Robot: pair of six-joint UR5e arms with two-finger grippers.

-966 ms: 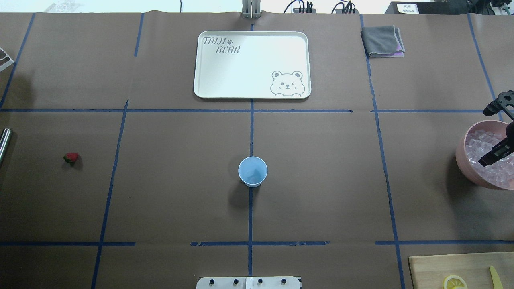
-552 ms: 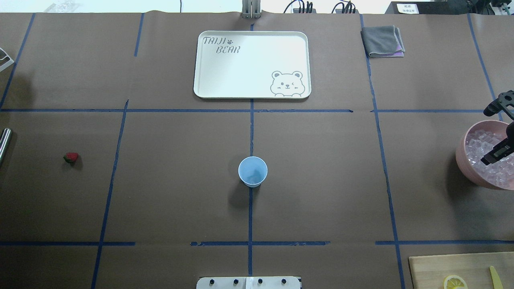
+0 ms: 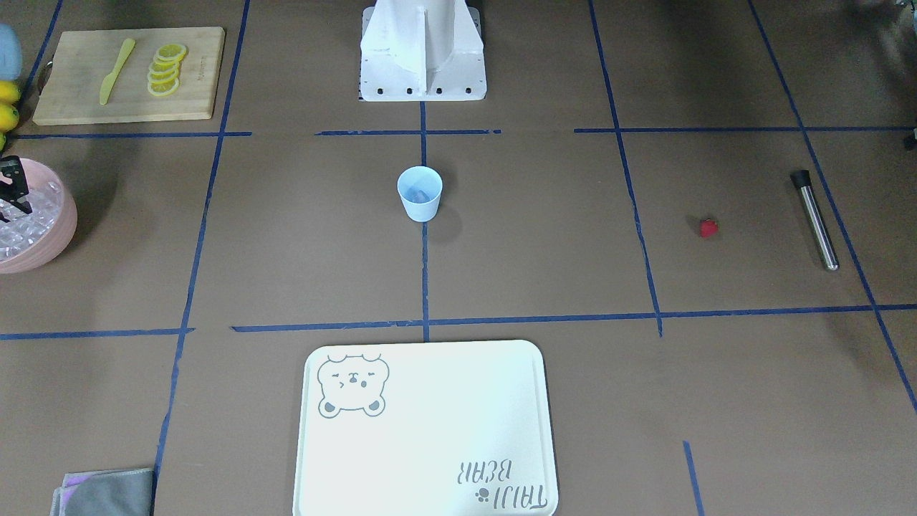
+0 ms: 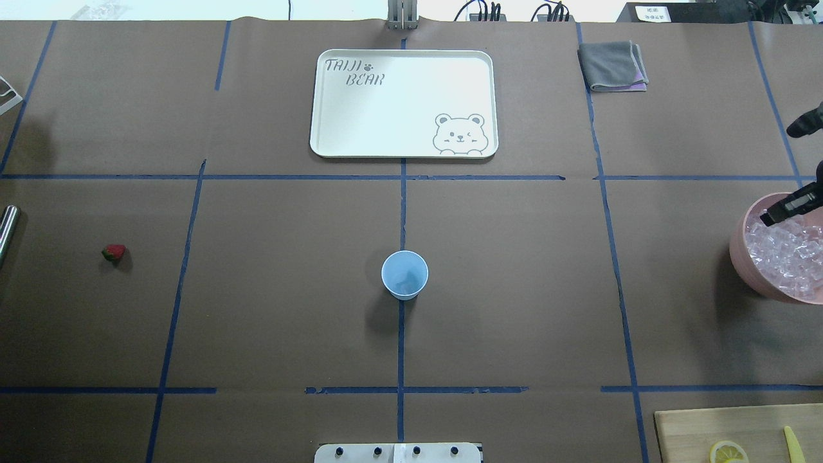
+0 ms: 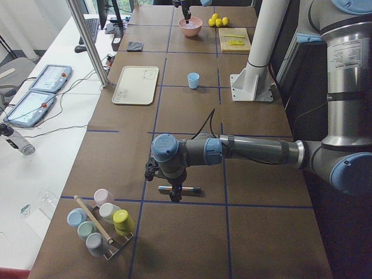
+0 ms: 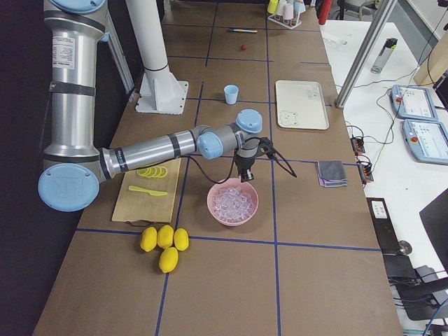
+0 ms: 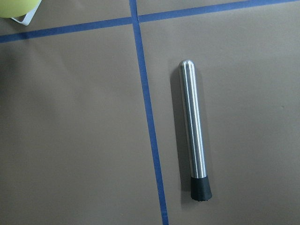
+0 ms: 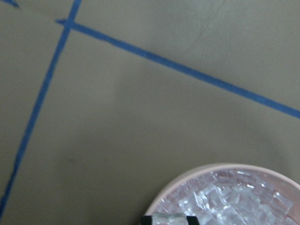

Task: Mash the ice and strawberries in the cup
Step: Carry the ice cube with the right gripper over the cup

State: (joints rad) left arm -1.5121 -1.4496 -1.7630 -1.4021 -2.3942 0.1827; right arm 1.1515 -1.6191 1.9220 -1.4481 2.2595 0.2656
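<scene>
The light-blue cup [image 4: 404, 275] stands upright at the table's middle, with a faint pale shape inside. The strawberry [image 4: 114, 253] lies alone far to the left. A pink bowl [image 4: 739, 257] at the right edge holds the ice [image 4: 787, 254]. My right gripper [image 8: 169, 219] hangs over the bowl's far rim, shut on one clear ice cube; it also shows in the overhead view [image 4: 787, 207]. My left gripper [image 5: 172, 192] hovers above a steel muddler [image 7: 193, 131] at the table's left end. Its fingers show in no close view, so I cannot tell its state.
A white bear tray [image 4: 404, 103] sits at the far middle and a grey cloth [image 4: 613, 65] at the far right. A cutting board [image 3: 129, 72] carries lemon slices and a yellow knife, with whole lemons [image 6: 163, 241] beside it. A rack of coloured cups [image 5: 99, 224] stands by the muddler.
My right gripper has risen out of the ice and shifted toward the bowl's far rim. The cup, the strawberry and the muddler have not moved.
</scene>
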